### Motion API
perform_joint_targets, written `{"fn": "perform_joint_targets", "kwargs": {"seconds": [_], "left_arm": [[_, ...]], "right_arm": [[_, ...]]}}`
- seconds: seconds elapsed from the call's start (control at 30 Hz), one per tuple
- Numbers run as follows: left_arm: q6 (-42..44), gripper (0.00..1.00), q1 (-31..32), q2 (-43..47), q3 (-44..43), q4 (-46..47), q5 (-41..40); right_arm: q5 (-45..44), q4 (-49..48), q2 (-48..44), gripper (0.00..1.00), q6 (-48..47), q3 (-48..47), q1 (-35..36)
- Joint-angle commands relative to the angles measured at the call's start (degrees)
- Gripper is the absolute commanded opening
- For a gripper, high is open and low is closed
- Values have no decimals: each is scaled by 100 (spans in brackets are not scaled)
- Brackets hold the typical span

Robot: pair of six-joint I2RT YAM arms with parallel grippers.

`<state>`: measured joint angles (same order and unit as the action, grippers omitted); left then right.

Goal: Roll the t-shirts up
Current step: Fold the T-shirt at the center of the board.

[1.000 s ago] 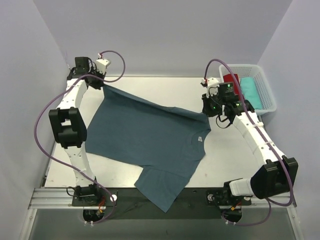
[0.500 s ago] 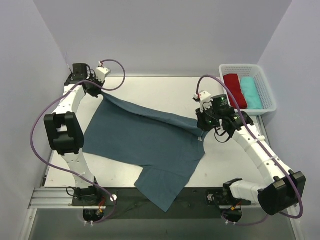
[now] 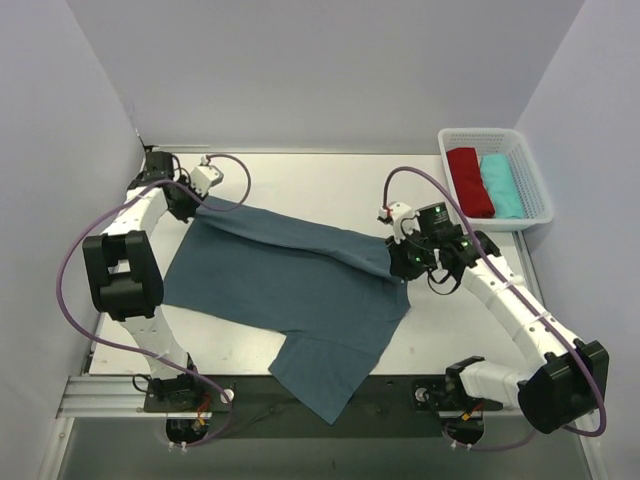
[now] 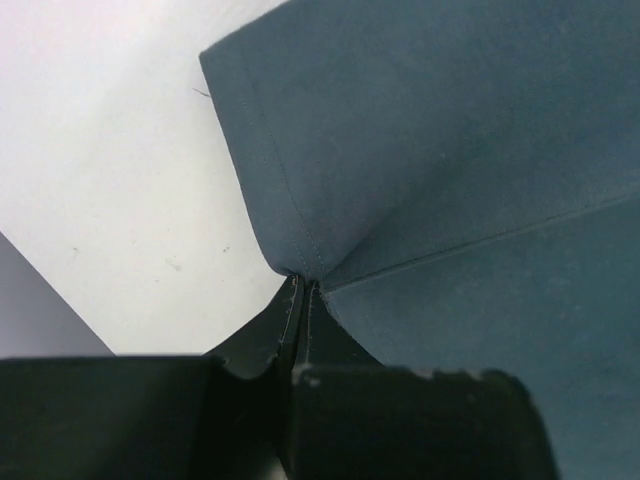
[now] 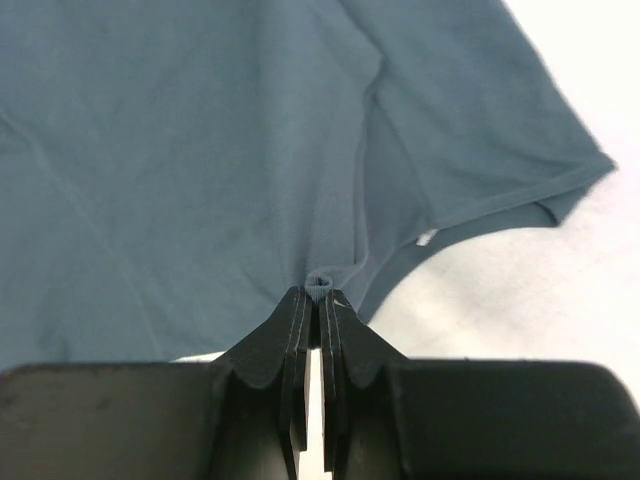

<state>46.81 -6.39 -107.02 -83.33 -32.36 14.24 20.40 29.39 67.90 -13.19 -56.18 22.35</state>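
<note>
1. Since the earlier top view, both arms have come down the frame and brought the far edge of the slate-blue t-shirt with them. The right gripper has travelled about as far as the left, from beside the basket to centre right. The carried edge now lies over the spot where the white neck label showed.
2. The left gripper, at upper left, is pinched tight on a hemmed corner of the shirt. The right gripper is clamped on a small bunch of cloth, its jaws almost touching.
3. The shirt is spread across the middle of the table, and one part hangs over the near edge at bottom centre. The red tee and the turquoise tee lie rolled in the basket at upper right.
4. Expect the shirt to be light, limp and soft: the span between your two grips looks likely to sag and wrinkle if you let it slacken. A stitched hem or seam is probably your best hold, since the doubled cloth gives the fingers something to bite.
5. Only the top view shows you the whole lie of the shirt and the overhang.
6. Only the left wrist view shows the left gripper biting exactly where the hem line folds.
7. The right wrist view shows the right gripper, a sleeve at upper right, and a white sliver, probably the label, which the top view hides.
</note>
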Motion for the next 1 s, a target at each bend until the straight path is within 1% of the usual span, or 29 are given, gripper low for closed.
{"fn": "perform_joint_targets", "kwargs": {"seconds": [0.0,0.27,0.3,0.33,0.37,0.4,0.47,0.5,0.57,0.6,0.63,0.67,0.73,0.77,0.8,0.83,0.87,0.93,0.97], "left_arm": [[390,0,-64,322,202,2,-114],[514,0,-152,489,1019,440,-325],[566,0,-160,472,1047,441,-360],[566,0,-169,428,1064,432,-413],[523,4,-161,358,1038,424,-509],[418,11,-187,349,995,415,-545],[321,18,-283,453,942,493,-597],[190,23,-336,524,941,598,-633],[14,28,-389,821,924,974,-755],[-283,33,-398,928,924,1125,-817],[-408,41,-398,1016,924,1248,-878],[-514,44,-389,1130,915,1493,-1010],[-909,48,-372,1157,872,1653,-1281],[-1041,49,-354,1088,819,1610,-1344],[-1338,49,-354,1052,731,1506,-1362],[-1471,49,-354,1008,565,1339,-1223],[-1594,49,-345,912,459,929,-1083],[-1955,49,-275,824,327,540,-680],[-2069,48,-231,693,204,207,-625]], "right_arm": [[420,321,-224,0,-210,99,182],[780,471,-251,0,-754,283,594],[798,489,-242,8,-799,309,630],[825,498,-233,21,-825,362,648],[851,498,-207,37,-825,397,648],[860,602,-181,41,-834,372,648],[895,726,-154,47,-738,249,631],[904,779,-137,49,-642,161,517],[991,762,20,52,-457,-120,350],[1001,753,143,52,-448,-225,245],[1001,744,293,52,-508,-479,200],[1027,735,651,52,-544,-603,130],[1106,551,1030,52,-588,-814,-125],[1132,455,1415,52,-588,-989,-221],[1193,315,1611,52,-597,-1122,-292],[1194,261,1821,53,-588,-1245,-379],[1211,200,2206,53,-519,-1498,-415],[1299,94,2560,54,-491,-1719,-485],[1317,85,2840,54,-587,-1903,-477]]}}
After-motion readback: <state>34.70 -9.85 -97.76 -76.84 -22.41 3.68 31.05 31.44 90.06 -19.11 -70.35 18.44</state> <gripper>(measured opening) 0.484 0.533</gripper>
